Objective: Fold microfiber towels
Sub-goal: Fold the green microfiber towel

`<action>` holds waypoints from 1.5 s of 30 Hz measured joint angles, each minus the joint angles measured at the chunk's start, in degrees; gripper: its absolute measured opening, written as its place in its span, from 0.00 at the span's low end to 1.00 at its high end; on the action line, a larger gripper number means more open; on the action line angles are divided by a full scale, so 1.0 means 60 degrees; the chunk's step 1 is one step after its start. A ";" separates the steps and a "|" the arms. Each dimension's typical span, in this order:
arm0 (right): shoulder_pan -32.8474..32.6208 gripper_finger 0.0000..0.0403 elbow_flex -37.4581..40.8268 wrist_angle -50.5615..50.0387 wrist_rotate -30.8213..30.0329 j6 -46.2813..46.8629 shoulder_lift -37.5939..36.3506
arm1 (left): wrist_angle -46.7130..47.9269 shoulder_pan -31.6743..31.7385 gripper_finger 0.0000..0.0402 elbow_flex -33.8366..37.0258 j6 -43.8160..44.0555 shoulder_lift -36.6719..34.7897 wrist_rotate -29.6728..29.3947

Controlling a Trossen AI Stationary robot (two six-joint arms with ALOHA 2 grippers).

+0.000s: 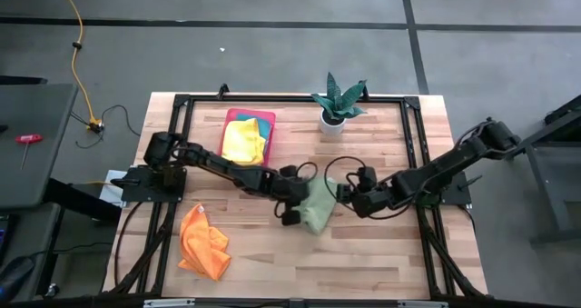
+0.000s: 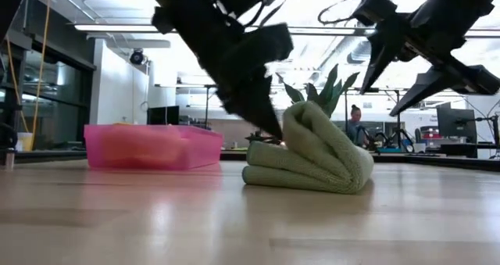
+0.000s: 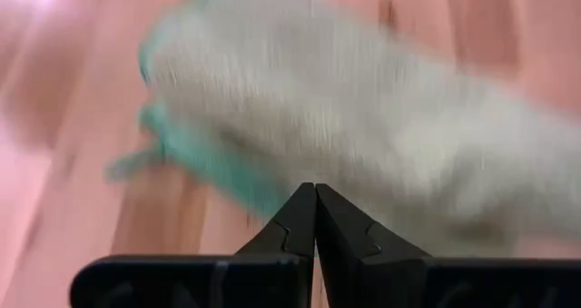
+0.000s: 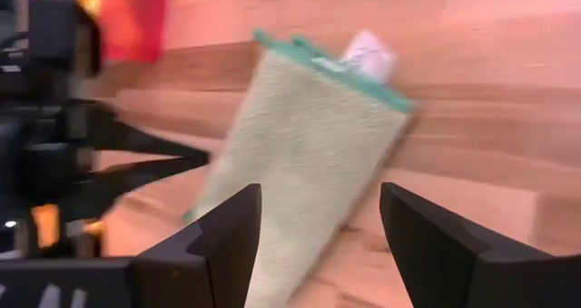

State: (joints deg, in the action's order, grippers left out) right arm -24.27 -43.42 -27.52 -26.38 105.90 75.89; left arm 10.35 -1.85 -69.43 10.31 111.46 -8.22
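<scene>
- The light green towel (image 1: pixel 319 210) lies folded into a thick bundle near the middle of the desk (image 1: pixel 381 263), between the two arms; in the low view its upper layer humps up over the flat lower layers.
- The left gripper (image 1: pixel 292 205) sits at the bundle's left edge with its jaws shut, tips down at the cloth; whether they pinch any of it I cannot tell.
- The right gripper (image 1: pixel 352 196) hangs just beside the bundle's right side, jaws about half open and holding nothing.
- An orange towel (image 1: pixel 203 242) lies crumpled near the desk's front left, and a yellow towel (image 1: pixel 243 141) rests in the pink tray (image 1: pixel 270 119) at the back, by a potted plant (image 1: pixel 338 102).
- Risk, as I judge it: the humped top layer is unpressed and could spring open, and if the left jaws have snagged fibres, lifting away could drag the fold apart.
</scene>
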 joint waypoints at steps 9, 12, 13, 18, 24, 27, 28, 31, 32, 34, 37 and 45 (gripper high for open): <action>-0.0022 0.54 0.0004 -0.0089 -0.0119 -0.0324 -0.0291 | 0.0168 0.0066 0.00 -0.0001 -0.0251 -0.1213 -0.0276; -0.0061 0.54 0.0004 -0.0123 -0.0192 -0.0411 -0.0287 | -0.1235 0.0000 0.00 -0.0022 -0.0223 -0.1211 0.0699; -0.0072 0.54 0.0001 -0.0100 -0.0202 -0.0411 -0.0291 | -0.1653 -0.0051 0.00 -0.0022 -0.0151 -0.1182 0.1091; -0.0099 0.54 0.0004 -0.0226 -0.0268 -0.0432 -0.0337 | -0.2625 -0.0405 0.00 -0.0029 0.0368 -0.0174 0.1674; -0.0102 0.54 0.0007 -0.0315 -0.0271 -0.0533 -0.0417 | -0.2124 -0.0743 0.00 0.0002 0.0853 0.0648 0.1936; -0.0102 0.54 0.0007 -0.0382 -0.0269 -0.0560 -0.0418 | -0.1353 -0.0796 0.00 -0.0038 0.0620 0.0685 0.1640; -0.0102 0.54 0.0007 -0.0348 -0.0270 -0.0560 -0.0418 | -0.0889 -0.0798 0.00 -0.0018 0.0455 0.0621 0.1526; -0.0102 0.54 0.0007 -0.0453 -0.0279 -0.0560 -0.0418 | -0.0328 -0.0760 0.00 -0.0025 0.0003 0.0591 0.1459; -0.0102 0.54 0.0007 -0.0448 -0.0286 -0.0560 -0.0418 | -0.0188 -0.0754 0.00 -0.0022 -0.0068 0.0590 0.1462; -0.0102 0.54 0.0007 -0.0520 -0.0306 -0.0557 -0.0418 | -0.0110 -0.0751 0.00 -0.0022 -0.0132 0.0600 0.1470; -0.0102 0.54 0.0007 -0.0523 -0.0308 -0.0557 -0.0418 | -0.0196 -0.0754 0.00 -0.0022 -0.0180 0.0698 0.1396; -0.0102 0.54 0.0007 -0.0690 -0.0307 -0.0516 -0.0418 | 0.0785 -0.0607 0.00 -0.0018 -0.0826 -0.0051 0.1371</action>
State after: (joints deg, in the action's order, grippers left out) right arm -24.88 -43.38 -31.66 -28.23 102.81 73.38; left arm 15.07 -5.49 -69.54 5.36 111.15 0.01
